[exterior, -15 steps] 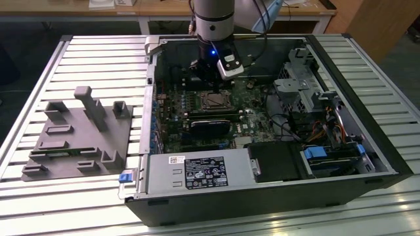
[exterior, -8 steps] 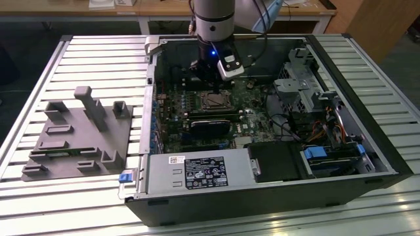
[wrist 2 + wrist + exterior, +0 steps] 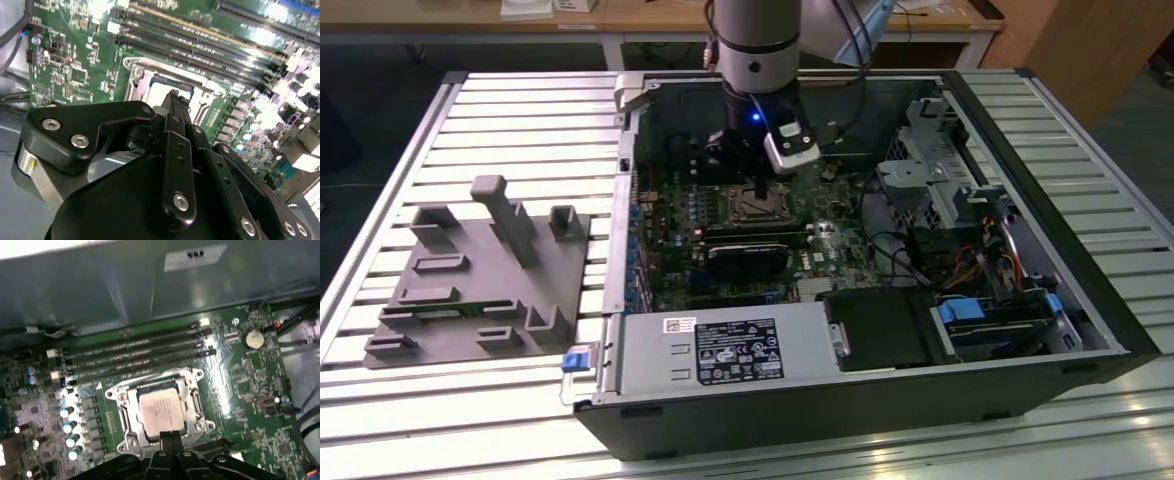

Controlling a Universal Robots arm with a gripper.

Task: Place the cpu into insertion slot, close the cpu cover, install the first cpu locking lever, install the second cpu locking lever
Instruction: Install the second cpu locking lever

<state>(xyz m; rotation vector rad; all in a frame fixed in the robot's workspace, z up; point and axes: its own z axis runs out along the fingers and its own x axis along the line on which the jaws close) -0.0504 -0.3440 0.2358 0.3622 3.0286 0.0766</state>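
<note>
in the first wrist view the cpu (image 3: 161, 410) is seen lying flat in the insertion slot (image 3: 131, 426), its silvery top framed by the cpu cover (image 3: 192, 401), which appears to lie down around it. the gripper (image 3: 170, 438) is poised at the near edge of the chip, its jaws drawn narrowly together with nothing seen between them; contact cannot be told. in the exterior view the gripper (image 3: 762, 189) is held low over the slot (image 3: 761, 208) on the motherboard (image 3: 670, 280) inside the open computer case (image 3: 854, 405).
</note>
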